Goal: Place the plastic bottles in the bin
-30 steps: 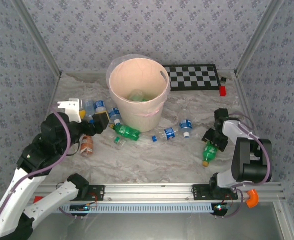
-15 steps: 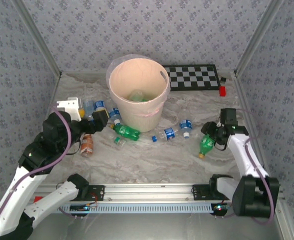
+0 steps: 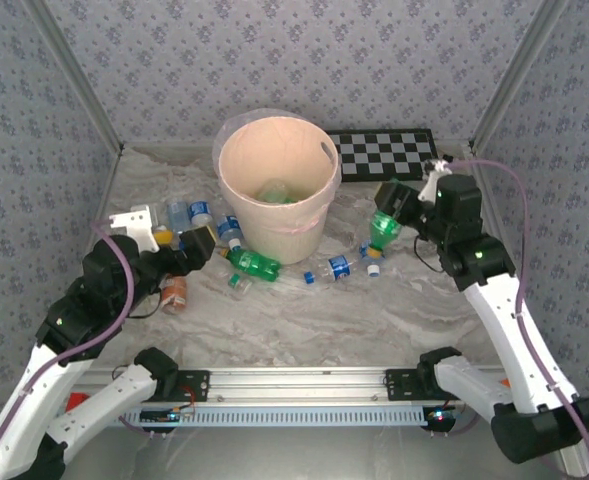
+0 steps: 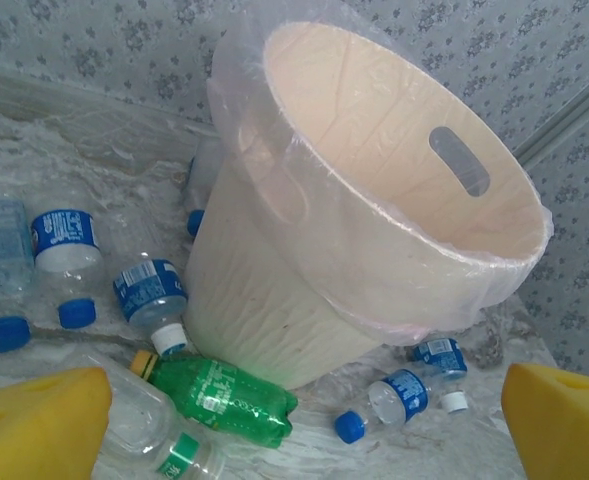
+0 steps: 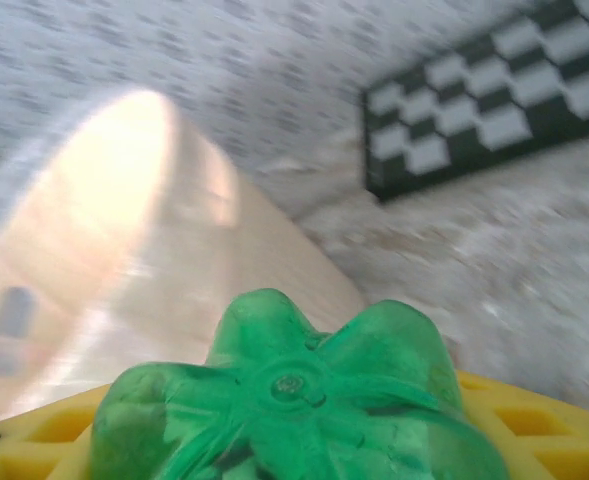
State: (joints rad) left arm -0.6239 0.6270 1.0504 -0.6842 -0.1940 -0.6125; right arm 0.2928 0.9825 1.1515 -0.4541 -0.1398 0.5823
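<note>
The bin (image 3: 279,232) stands upright at the back of the table, with its clear liner folded loosely over the rim. It is the biggest thing here and I think the easiest to upset. It looks light, so an arm swinging in low could catch the rim or snag the liner and shove it sideways.

To the right of the bin, the right gripper (image 3: 394,212) is pinching a green bottle (image 3: 385,230) near its base. The bottle hangs cap-down and seems lifted clear of the table, not yet over the bin's mouth. The wrist view shows the ribbed bottom (image 5: 294,400) wedged between the yellow pads. A round, slick bottle held that far from its middle could swivel or slip out short of the rim.

To the left of the bin, the left gripper (image 3: 186,243) is spread wide and holds nothing.

Several bottles lie around the bin's foot:
- a green one (image 3: 254,264) in front of it
- two blue-labelled ones (image 3: 331,270) to the front right
- several more blue-labelled ones (image 3: 199,212) to the left
- an orange-brown one (image 3: 174,292) further out to the front left

Inside the bin, something green (image 3: 274,190) lies at the bottom, probably a bottle.
</note>
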